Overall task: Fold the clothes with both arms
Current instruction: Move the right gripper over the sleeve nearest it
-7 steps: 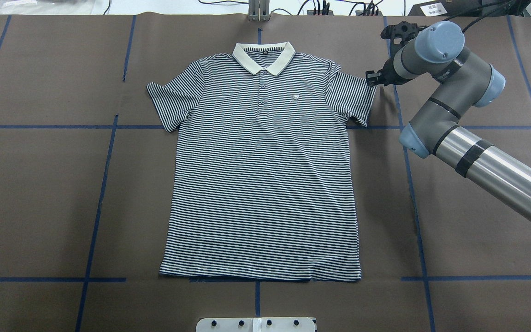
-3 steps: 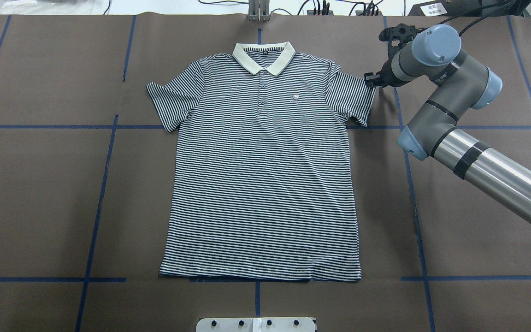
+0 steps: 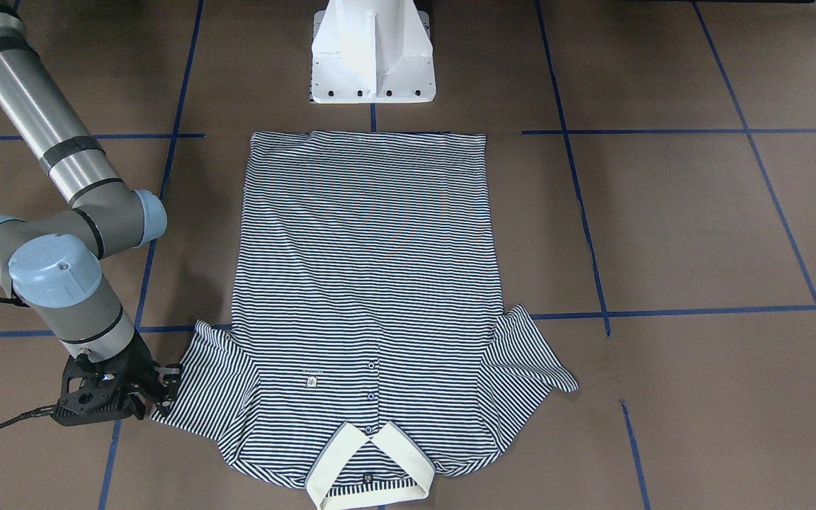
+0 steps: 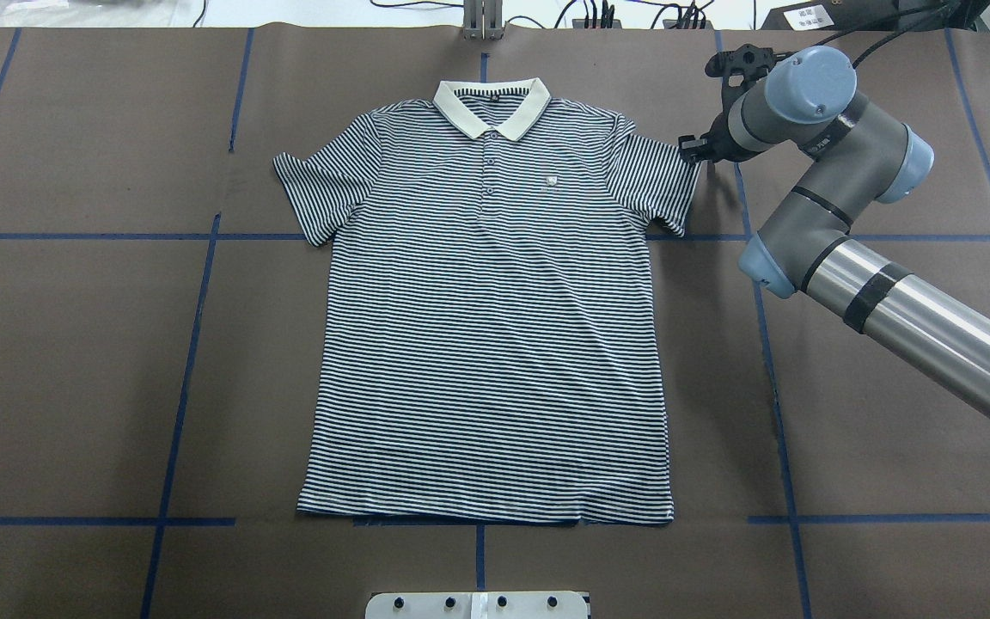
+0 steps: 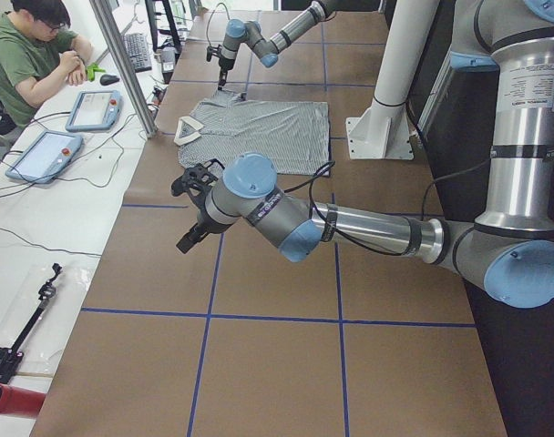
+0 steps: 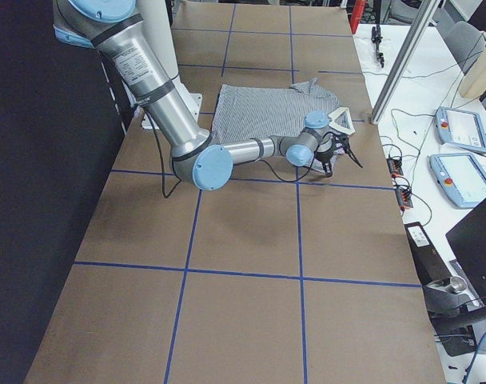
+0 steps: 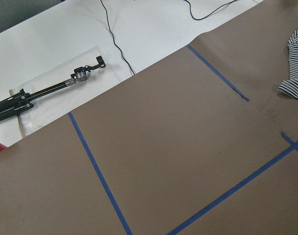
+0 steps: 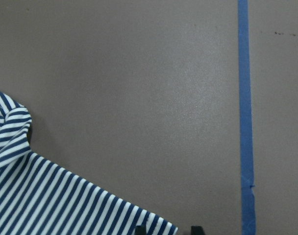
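Shirt (image 4: 486,327): striped, flat, face-up, mid-table (image 4: 74,344). Right hand (image 4: 689,148): fingers spread at the sleeve (image 4: 658,185) edge. It likely needs to sit low and straddle the hem fully before closing. Left hand (image 5: 188,232): off the cloth; empty; whether open or closed cannot be told.

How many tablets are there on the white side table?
2. One tablet lies by the seated man; the other lies nearer the camera. More may be hidden.

Striped polo shirt (image 4: 486,327) lies flat — front up.
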Available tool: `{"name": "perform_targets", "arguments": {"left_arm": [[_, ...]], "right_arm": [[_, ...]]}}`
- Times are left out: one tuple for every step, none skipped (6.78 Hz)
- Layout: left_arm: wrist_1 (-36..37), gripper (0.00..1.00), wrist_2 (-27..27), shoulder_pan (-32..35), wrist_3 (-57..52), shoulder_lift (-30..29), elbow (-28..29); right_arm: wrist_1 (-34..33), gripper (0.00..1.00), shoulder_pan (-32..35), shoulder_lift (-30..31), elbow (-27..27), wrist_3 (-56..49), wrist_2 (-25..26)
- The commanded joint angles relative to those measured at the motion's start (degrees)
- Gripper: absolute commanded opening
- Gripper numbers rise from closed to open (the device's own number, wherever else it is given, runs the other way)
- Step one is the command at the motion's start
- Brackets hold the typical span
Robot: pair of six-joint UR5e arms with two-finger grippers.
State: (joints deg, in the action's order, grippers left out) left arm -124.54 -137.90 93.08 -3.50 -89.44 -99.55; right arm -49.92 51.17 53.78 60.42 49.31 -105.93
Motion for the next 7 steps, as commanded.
{"name": "perform_targets", "arguments": {"left_arm": [[0.0, 1.00, 0.0, 0.0, 0.1, 0.1, -0.1], [0.0, 1.00, 0.0, 0.0, 0.1, 0.1, -0.1], [0.0, 1.00, 0.0, 0.0, 0.1, 0.1, -0.1], [0.0, 1.00, 0.0, 0.0, 0.1, 0.1, -0.1], [0.0, 1.00, 0.0, 0.0, 0.1, 0.1, -0.1], [0.0, 1.00, 0.0, 0.0, 0.1, 0.1, -0.1], [0.0, 1.00, 0.0, 0.0, 0.0, 0.1, -0.1]], "right_arm": [[0.0, 0.42, 0.0, -0.3, -0.4, 0.0, 0.0], [0.0, 0.37, -0.1, -0.4, -0.4, 0.0, 0.0], [0.0, 0.19, -0.1, -0.4, -0.4, 0.0, 0.0], [-0.1, 0.00, -0.1, -0.4, -0.4, 0.0, 0.0], [-0.2, 0.00, -0.1, -0.7, -0.3, -0.1, 1.6], [-0.3, 0.00, -0.1, -0.7, 0.4, 0.0, 1.8], [-2.1, 0.00, -0.1, -0.5, 3.3, 0.1, 1.8]]}}
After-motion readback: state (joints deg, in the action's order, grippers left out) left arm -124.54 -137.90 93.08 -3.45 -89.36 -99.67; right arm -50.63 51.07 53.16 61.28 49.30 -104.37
